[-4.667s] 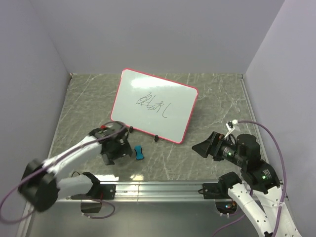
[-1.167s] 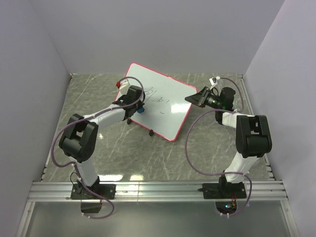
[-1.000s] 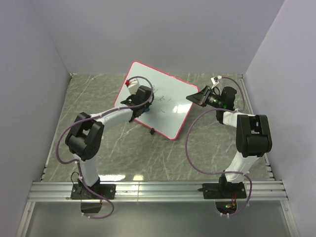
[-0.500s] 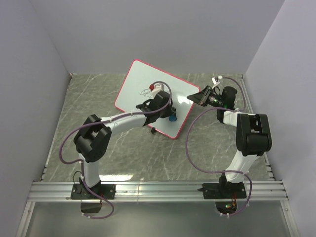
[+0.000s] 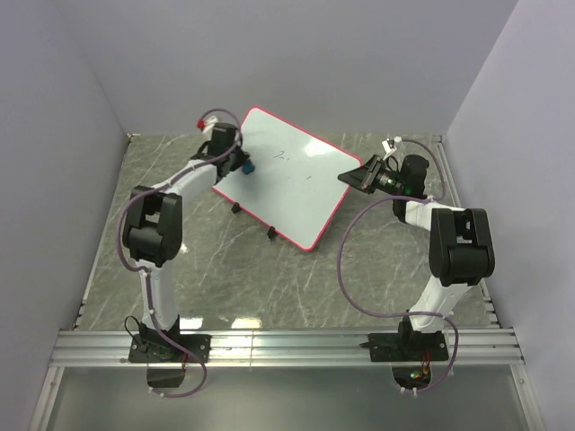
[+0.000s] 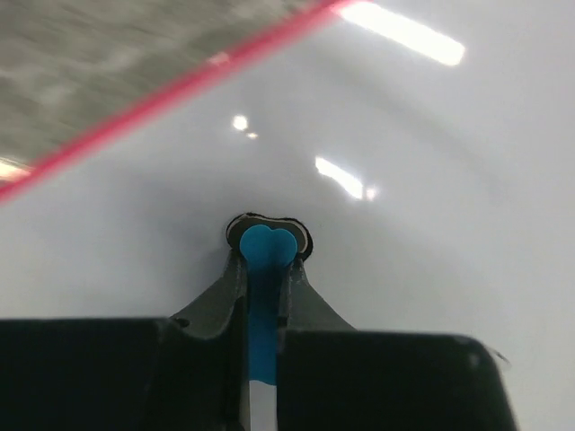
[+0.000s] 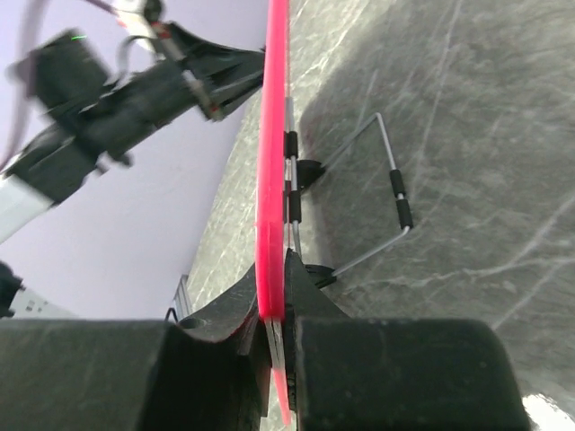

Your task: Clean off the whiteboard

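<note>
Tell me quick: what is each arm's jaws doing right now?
Left gripper: jaws shut on the eraser.
Right gripper: jaws shut on the whiteboard edge.

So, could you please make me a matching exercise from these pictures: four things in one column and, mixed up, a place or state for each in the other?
Column 1
1. left gripper
2. right gripper
3. whiteboard
4. wire stand

Column 2
A. behind the board
B. shut on the board's pink edge
C. holding the blue eraser against the white surface
D. propped at a tilt, with a few faint marks on it

Pairs: 1-C, 2-B, 3-D, 4-A
</note>
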